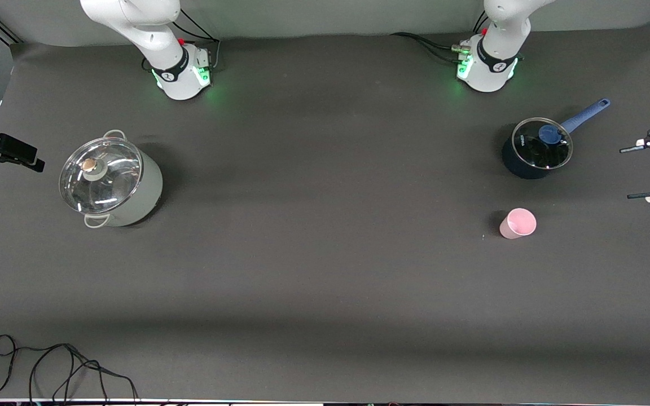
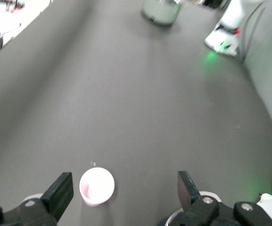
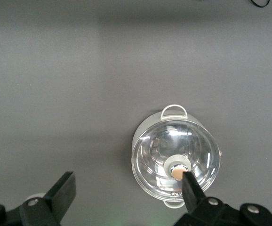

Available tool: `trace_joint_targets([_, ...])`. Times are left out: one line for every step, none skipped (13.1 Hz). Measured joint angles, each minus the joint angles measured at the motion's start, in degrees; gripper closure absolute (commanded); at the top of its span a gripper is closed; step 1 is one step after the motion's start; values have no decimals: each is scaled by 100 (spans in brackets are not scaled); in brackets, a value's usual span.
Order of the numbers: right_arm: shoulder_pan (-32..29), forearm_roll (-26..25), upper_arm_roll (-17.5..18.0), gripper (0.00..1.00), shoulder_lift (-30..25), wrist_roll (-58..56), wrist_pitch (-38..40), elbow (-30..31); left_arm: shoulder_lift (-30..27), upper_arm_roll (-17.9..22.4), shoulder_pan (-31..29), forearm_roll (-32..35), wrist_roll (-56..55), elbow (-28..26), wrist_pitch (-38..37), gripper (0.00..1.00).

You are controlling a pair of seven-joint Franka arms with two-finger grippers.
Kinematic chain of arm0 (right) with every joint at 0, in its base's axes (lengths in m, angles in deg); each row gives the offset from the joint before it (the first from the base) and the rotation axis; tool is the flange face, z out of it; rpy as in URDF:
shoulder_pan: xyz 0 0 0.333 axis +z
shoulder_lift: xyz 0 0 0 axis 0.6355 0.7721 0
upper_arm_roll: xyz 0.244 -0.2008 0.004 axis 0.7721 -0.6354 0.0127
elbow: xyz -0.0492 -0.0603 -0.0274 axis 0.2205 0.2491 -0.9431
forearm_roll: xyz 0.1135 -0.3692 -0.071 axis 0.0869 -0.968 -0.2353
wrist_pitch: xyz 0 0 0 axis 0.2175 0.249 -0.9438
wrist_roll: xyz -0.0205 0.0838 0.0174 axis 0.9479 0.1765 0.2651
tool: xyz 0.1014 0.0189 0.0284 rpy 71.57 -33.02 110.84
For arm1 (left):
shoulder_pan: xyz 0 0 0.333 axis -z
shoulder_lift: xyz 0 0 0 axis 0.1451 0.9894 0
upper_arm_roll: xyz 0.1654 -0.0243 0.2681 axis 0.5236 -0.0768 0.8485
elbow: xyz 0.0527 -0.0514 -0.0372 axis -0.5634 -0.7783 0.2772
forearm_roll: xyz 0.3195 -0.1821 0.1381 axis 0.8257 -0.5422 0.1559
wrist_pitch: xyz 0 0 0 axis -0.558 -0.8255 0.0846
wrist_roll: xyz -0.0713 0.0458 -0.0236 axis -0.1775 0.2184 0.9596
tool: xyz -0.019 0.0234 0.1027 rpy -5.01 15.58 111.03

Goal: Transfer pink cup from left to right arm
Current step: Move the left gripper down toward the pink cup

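So the pink cup is just standing upright on the dark worktop, mouth up, toward the left arm's end, with nothing touching it. A bit farther from the front camera than the cup there's a small dark blue saucepan with a glass lid and a blue handle pointing off toward the worktop's edge; the two are near each other but clearly apart. The left hand hangs at the very edge of the front view, out past the saucepan at the left arm's end, and its fingers are spread wide with nothing in them. From the left wrist view you can see the cup sitting on the worktop below and ahead of that hand, roughly between the two dark fingers but closer to one of them, not in contact with either. Over at the right arm's end there's a big pale green pot with a glass lid, a round knob on top and two loop handles. The right hand is up by the edge of the front view next to that pot, and the right wrist view looks straight down on the pot, with the fingers standing wide apart and empty, one fingertip lining up over the lid's knob in that view. A black cable lies looped on the worktop in the corner nearest the front camera, at the right arm's end.
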Motion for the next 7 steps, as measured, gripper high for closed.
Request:
trace_joint_targets([0,0,-1,0,0,-4,0,-2,250,0,-137,-136,350,147,-202,1])
trace_joint_targets([-1,0,-2,0,0,-9,-1,-3,483,-2,-248,-256,705,260,-362,1])
trace_joint_targets([0,0,-1,0,1,-12,-1,-5,699,-3,-335,-348,1034,318,-437,1])
trace_joint_targets([-1,0,-2,0,1,-13,-2,-7,924,-3,-403,-438,1368,342,-471,1])
trace_joint_targets([0,0,-1,0,1,-13,-3,-11,1159,-5,-449,-519,1694,352,-484,1])
trace_joint_targets([0,0,-2,0,1,-13,-3,-14,1389,-7,-488,-572,1971,364,-487,1])
trace_joint_targets([0,0,-1,0,2,-13,-3,-15,1607,-8,-521,-628,2208,381,-491,1])
